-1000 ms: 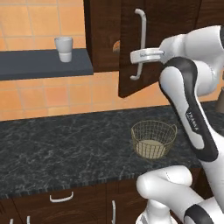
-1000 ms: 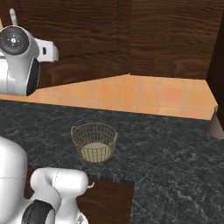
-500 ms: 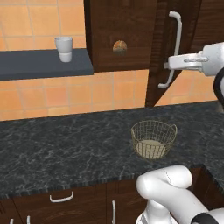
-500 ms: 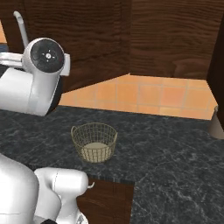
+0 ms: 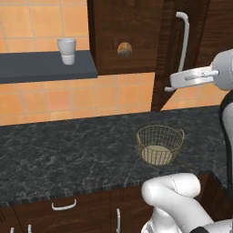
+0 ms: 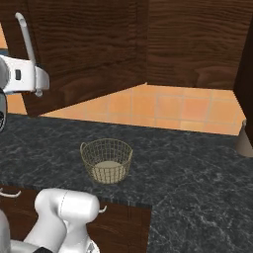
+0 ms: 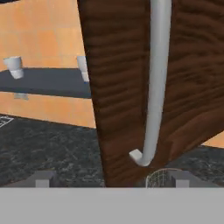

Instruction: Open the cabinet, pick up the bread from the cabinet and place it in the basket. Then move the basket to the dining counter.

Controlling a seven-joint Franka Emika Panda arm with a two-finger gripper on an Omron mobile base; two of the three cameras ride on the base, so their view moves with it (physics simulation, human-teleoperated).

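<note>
The dark brown cabinet (image 5: pixel 125 27) stands open, its door (image 5: pixel 170 50) swung out to the right. The bread (image 5: pixel 124 49), a small golden-brown bun, sits inside at the back. Below it the round tan wire basket (image 5: pixel 160 144) rests on the black marbled countertop (image 5: pixel 68 154) and holds nothing. My gripper (image 5: pixel 174 83) is at the lower end of the door's silver bar handle (image 5: pixel 182 43). In the hand view the handle (image 7: pixel 155 87) curves down just ahead of my gripper (image 7: pixel 111 180), whose fingertips (image 7: pixel 41 179) are wide apart, open. The dining counter is out of view.
A white cup (image 5: pixel 67 51) stands on a dark wall shelf (image 5: pixel 45 66) left of the cabinet. Lower drawers with short curved handles (image 5: pixel 63 205) run under the countertop. The open door (image 6: pixel 84 49) juts out over the counter above the basket (image 6: pixel 106 160).
The cabinet door has swung from partly open to wider open toward the right, uncovering the bread. My hand moved right with it, then slid down to the handle's lower end.
</note>
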